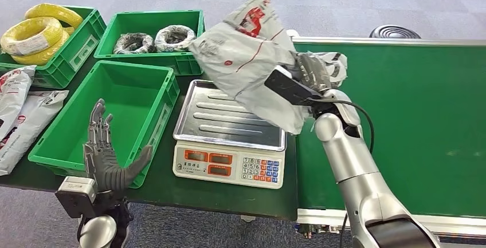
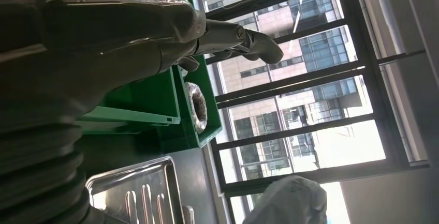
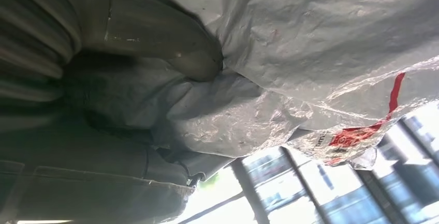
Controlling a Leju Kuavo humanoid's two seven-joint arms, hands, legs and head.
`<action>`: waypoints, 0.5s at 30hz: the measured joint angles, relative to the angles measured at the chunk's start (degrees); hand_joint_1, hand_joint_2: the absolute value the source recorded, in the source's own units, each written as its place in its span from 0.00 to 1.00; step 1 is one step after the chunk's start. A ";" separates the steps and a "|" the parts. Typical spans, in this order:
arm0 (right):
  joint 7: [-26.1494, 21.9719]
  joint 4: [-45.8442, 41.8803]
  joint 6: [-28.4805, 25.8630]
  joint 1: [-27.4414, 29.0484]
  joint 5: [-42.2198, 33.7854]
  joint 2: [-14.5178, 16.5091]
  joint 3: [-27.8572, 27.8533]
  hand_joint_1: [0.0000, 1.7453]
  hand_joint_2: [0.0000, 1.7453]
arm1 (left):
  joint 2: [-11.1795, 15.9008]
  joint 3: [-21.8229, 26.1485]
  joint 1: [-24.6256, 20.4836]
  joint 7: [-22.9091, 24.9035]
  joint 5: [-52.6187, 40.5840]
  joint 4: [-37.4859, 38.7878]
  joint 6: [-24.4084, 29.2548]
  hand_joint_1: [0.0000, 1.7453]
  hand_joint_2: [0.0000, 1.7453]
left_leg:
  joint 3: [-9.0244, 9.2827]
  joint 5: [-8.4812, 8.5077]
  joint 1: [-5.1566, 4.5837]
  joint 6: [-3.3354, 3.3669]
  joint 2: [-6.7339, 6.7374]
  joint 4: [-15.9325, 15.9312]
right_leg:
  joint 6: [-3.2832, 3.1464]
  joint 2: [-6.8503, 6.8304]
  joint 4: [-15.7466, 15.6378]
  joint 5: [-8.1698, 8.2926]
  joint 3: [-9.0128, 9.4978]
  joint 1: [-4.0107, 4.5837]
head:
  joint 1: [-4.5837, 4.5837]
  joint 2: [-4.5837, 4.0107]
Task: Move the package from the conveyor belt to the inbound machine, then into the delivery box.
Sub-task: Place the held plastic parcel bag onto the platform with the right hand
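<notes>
Hanging in the air above the scale [image 1: 229, 139], the package [image 1: 246, 47] is clamped in the right hand [image 1: 309, 73], whose fingers close over its crumpled end nearest the belt [image 1: 412, 105]. From that grip the grey bag runs away to the robot's left and up, its long axis slanting across the tray [image 1: 218, 119], so its bulk already overhangs the pan's right half while the hand itself sits over the seam between belt and bench [image 1: 166, 188]. The right wrist view shows the thumb [image 3: 171, 48] pressed into the wrinkled film. What matters next, I'd judge, is that the pan lies below and slightly left of the hand: a short carry leftward and a lowering should lay the bag flat on it. The left hand [image 1: 106, 150] waits open, fingers apart, over the near corner of the empty green box [image 1: 103, 116], just left of the scale, and looks the nearer one for the later transfer into that box.
</notes>
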 joint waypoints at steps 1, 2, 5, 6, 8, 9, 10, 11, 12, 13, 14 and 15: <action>-0.38 0.14 1.02 -0.12 0.04 0.67 1.23 1.00 1.00 | -0.10 0.39 -0.26 0.25 -0.07 -0.21 -0.22 0.00 1.00 | 0.00 0.00 -0.01 0.00 0.01 0.00 | 0.00 0.01 -0.01 0.00 -0.01 0.00 | 0.00 0.00; -0.74 0.36 1.80 -0.24 0.02 1.35 2.37 1.00 1.00 | -0.23 0.81 -0.44 0.50 -0.15 -0.44 -0.48 0.00 1.00 | 0.00 0.00 -0.02 0.00 -0.01 0.00 | 0.00 -0.01 -0.01 0.00 -0.02 0.00 | 0.00 0.00; -1.82 1.42 3.70 -0.70 -0.16 3.44 5.21 1.00 1.00 | -0.69 2.31 -0.67 1.19 -0.33 -1.26 -1.42 0.00 1.00 | 0.00 0.00 -0.02 0.00 -0.07 0.01 | 0.00 -0.05 0.00 0.00 -0.02 0.02 | 0.01 -0.01; -2.03 1.79 4.18 -0.82 -0.18 4.11 6.03 0.95 1.00 | -0.83 2.85 -0.84 1.46 -0.40 -1.50 -1.72 0.00 1.00 | 0.00 0.00 -0.01 0.00 -0.07 0.00 | 0.00 -0.05 0.00 0.00 -0.03 0.02 | 0.00 -0.01; -2.21 2.39 4.73 -0.99 -0.20 5.31 7.38 0.52 1.00 | -1.08 3.81 -1.24 1.96 -0.60 -1.90 -2.24 0.00 1.00 | 0.00 0.00 0.00 0.00 -0.06 0.00 | -0.01 -0.05 0.00 0.00 -0.04 0.03 | -0.01 0.00; -2.24 2.67 4.89 -1.09 -0.22 5.80 7.93 0.27 1.00 | -1.20 4.21 -1.38 2.14 -0.68 -2.07 -2.43 0.00 1.00 | 0.00 0.00 0.01 0.00 -0.06 0.00 | -0.01 -0.05 0.00 -0.01 -0.04 0.03 | -0.01 0.00; -2.26 2.91 5.06 -1.22 -0.28 6.18 8.36 0.07 1.00 | -1.31 4.54 -1.45 2.27 -0.76 -2.21 -2.60 0.00 1.00 | 0.00 0.00 0.01 0.00 -0.07 0.00 | -0.01 -0.05 0.00 -0.01 -0.04 0.03 | 0.00 0.00; -2.26 3.15 5.31 -1.36 -0.39 6.47 8.73 0.02 1.00 | -1.40 4.84 -1.47 2.39 -0.84 -2.33 -2.75 0.00 1.00 | 0.00 0.00 0.01 0.00 -0.07 0.00 | -0.02 -0.05 0.00 -0.01 -0.03 0.03 | 0.00 0.00; -2.27 3.37 5.56 -1.47 -0.56 6.69 9.02 0.00 1.00 | -1.49 5.14 -1.47 2.48 -0.98 -2.45 -2.92 0.00 1.00 | 0.00 0.00 0.00 0.00 -0.07 0.00 | -0.02 -0.05 0.00 -0.01 -0.03 0.03 | 0.01 0.00; -2.31 3.56 5.80 -1.53 -0.77 6.83 9.26 0.00 1.00 | -1.55 5.42 -1.46 2.53 -1.14 -2.56 -3.10 0.00 1.00 | -0.01 0.00 0.00 0.00 -0.07 0.00 | -0.02 -0.05 0.00 -0.01 -0.03 0.03 | 0.01 0.00; -2.36 3.75 5.99 -1.56 -0.97 6.93 9.48 0.00 1.00 | -1.61 5.67 -1.42 2.55 -1.29 -2.68 -3.31 0.00 1.00 | -0.01 0.00 0.00 0.00 -0.07 0.00 | -0.02 -0.05 0.00 -0.01 -0.03 0.02 | 0.01 0.00; -2.41 3.95 6.09 -1.56 -1.16 6.97 9.67 0.00 1.00 | -1.68 5.90 -1.33 2.56 -1.46 -2.81 -3.52 0.00 1.00 | -0.01 0.00 0.00 0.00 -0.07 0.00 | -0.02 -0.05 0.00 -0.01 -0.03 0.02 | 0.01 0.00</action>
